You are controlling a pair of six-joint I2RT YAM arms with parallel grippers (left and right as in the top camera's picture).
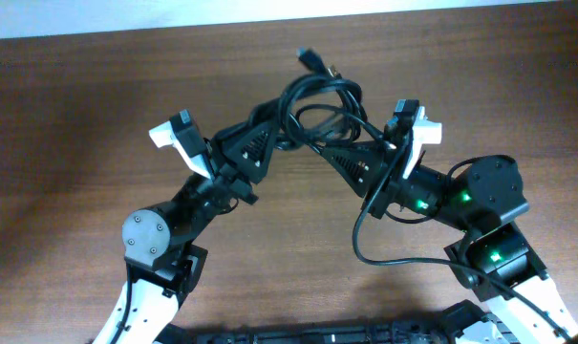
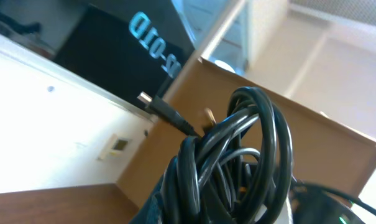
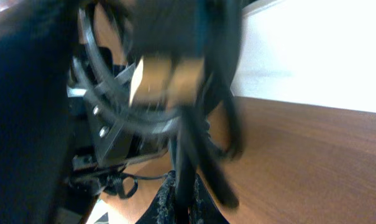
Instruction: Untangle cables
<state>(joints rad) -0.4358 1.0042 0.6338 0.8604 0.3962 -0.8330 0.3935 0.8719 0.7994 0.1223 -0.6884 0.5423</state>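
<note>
Holding cables (image 1: 319, 96) clamped in left gripper (image 1: 275, 132) near 12 o'clock, right gripper (image 1: 329, 148) shut; risking cinching them tighter by pulling apart.

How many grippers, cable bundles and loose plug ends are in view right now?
2 black two-finger grippers: the left gripper and the right gripper.
1 tangled bundle of thin black cables; its separate cords cannot be counted.
2 plug ends sticking out of it, seen in the left wrist view.
1 brown wooden table.
Total: 6.
</note>
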